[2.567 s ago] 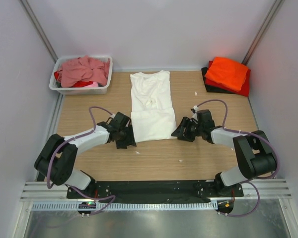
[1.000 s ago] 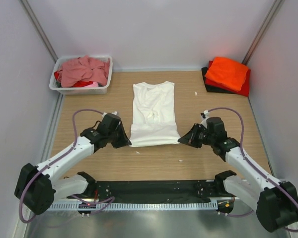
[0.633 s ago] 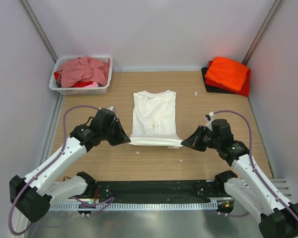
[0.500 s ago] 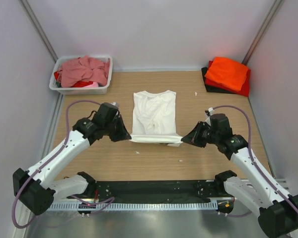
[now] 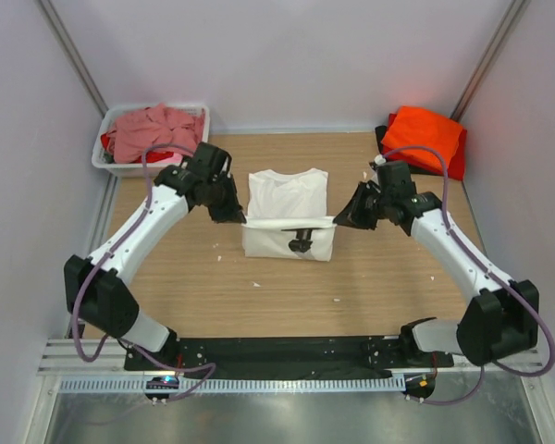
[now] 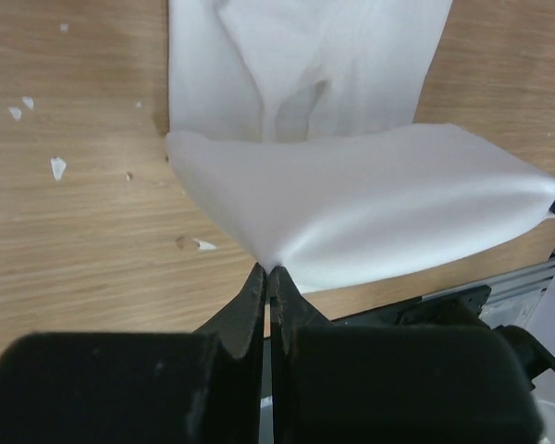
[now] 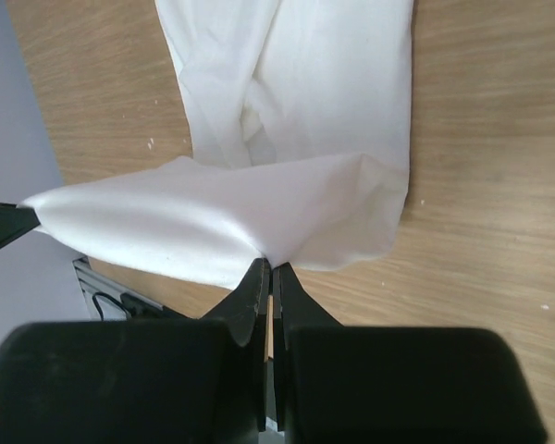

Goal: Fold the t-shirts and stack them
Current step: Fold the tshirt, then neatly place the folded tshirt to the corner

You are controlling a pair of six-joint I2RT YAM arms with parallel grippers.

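The white t-shirt point(image 5: 287, 190) lies lengthwise in the middle of the table. Its near part is lifted and doubled back toward the far end. My left gripper point(image 5: 237, 216) is shut on the left corner of that raised edge, and my right gripper point(image 5: 340, 220) is shut on the right corner. The cloth stretches taut between them, above the lower layer. In the left wrist view the jaws point(image 6: 268, 270) pinch a white fold point(image 6: 370, 203). The right wrist view shows the same pinch point(image 7: 271, 265) on the shirt point(image 7: 213, 222). An orange t-shirt point(image 5: 424, 131) tops a red one point(image 5: 456, 166) and a black one point(image 5: 386, 148) at the back right.
A white plastic tub point(image 5: 129, 168) stands at the back left, holding a crumpled dusty-pink shirt point(image 5: 153, 129) and some red cloth. Grey walls close in the table on three sides. Small white specks point(image 6: 57, 167) dot the wood.
Both grippers have carried the white shirt's near edge up and away from the arm bases, over the shirt's middle. The arms have stretched out farther across the table.
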